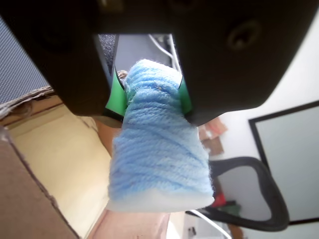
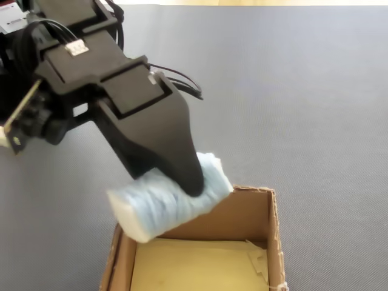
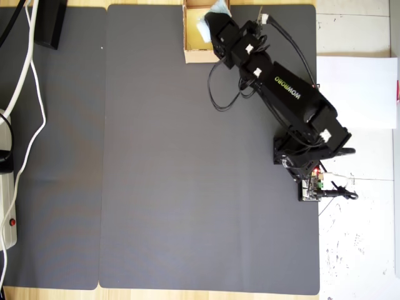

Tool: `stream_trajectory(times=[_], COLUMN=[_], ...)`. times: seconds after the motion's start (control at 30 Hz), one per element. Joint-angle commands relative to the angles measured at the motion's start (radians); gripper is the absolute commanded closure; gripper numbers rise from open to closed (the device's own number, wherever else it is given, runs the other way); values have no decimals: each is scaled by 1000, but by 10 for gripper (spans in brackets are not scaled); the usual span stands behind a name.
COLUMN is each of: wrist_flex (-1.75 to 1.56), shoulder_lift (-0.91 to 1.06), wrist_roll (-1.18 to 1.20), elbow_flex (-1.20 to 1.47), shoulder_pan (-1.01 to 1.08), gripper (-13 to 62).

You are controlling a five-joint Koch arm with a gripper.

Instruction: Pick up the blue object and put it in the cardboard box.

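Note:
The blue object [image 1: 159, 149], a pale blue roll of wound yarn, is clamped between the green pads [image 1: 115, 97] of my gripper [image 1: 149, 97], which is shut on it. In the fixed view the roll [image 2: 160, 206] hangs tilted over the far-left rim of the cardboard box [image 2: 270, 221], with the gripper [image 2: 191, 179] gripping its upper part. The box's yellowish inside [image 1: 55, 149] lies below and left of the roll in the wrist view. In the overhead view the gripper [image 3: 214, 25] is over the box [image 3: 194, 56] at the mat's far edge, and a bit of the roll [image 3: 204, 25] shows.
A dark grey mat [image 3: 187, 175] covers the table. The arm's base [image 3: 309, 156] stands at the mat's right edge in the overhead view. White cables [image 3: 28, 94] and a power strip [image 3: 6, 212] lie at the left. A black chair [image 1: 249, 199] shows behind the roll in the wrist view.

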Motion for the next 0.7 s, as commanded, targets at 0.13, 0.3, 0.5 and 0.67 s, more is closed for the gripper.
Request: stream_trajectory(times=[0.13,0.3,0.5,0.67], wrist_flex=[0,5,3,-8], shoulder_lift=[67,146,244,342], wrist_roll=[29,29,26,25], elbow_flex=[-107,-44,54,158], shoulder_pan=[-5,-66,-189,-319], gripper=[202,202,193,185])
